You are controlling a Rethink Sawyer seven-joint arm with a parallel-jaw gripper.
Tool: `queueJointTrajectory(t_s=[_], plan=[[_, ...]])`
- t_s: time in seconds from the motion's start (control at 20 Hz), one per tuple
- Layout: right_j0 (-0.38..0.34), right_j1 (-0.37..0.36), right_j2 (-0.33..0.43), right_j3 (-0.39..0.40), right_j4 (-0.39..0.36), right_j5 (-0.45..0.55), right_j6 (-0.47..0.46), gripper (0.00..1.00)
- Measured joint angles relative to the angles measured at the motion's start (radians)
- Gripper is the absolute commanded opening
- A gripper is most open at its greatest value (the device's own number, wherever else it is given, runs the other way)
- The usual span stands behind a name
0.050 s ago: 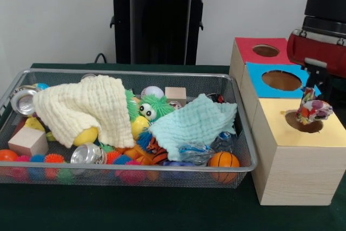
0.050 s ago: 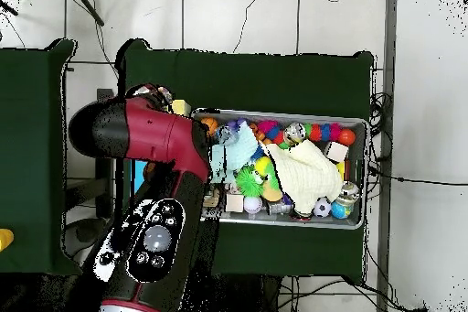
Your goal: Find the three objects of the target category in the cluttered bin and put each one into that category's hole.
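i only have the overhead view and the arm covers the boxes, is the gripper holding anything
observer: yes, the front view shows the gripper with its jaws closed on a small multicoloured toy
operator: which hole is it at
observer: the toy hangs right over the hole in the yellow-topped box, not yet dropped in
operator: are there other holes next to it
observer: two more, one in the blue-topped box and one in the red-topped box, and nothing is over either of them
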Motion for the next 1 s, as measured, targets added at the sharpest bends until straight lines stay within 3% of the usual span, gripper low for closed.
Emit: queueJointTrajectory(t_s=[0.35,1.0], plan=[[0.026,0.001,-0.031,0.041,0.025,0.000,0.061,0.00],[0.030,0.026,-0.037,0.111,0.044,-0.002,0.064,0.00]])
